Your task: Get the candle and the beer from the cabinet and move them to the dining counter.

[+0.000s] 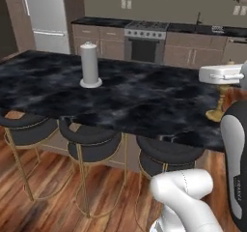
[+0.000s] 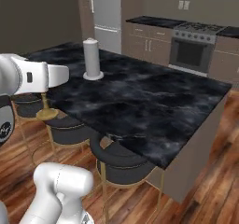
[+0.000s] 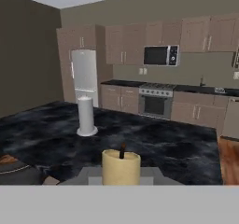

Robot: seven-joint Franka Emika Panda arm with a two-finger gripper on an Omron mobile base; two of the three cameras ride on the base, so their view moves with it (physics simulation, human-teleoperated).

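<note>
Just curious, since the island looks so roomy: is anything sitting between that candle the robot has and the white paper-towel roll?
Nothing; in the hand view, bare black marble runs from the candle to the paper-towel roll on the dining counter.

Black marble-veined dining counter [image 1: 144, 100], white paper-towel roll [image 1: 90, 65] upright on it, candle [image 1: 217, 111] base held in the air off its edge

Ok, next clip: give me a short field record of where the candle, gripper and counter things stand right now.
candle: golden candle, upright, base in the air off the near edge of the dining counter
gripper: gripper shut on the candle, wick end showing in the hand view
paper towel roll: paper towel roll upright on the counter, apart from the candle
stools: stools tucked along the near side
beer: not seen
</note>
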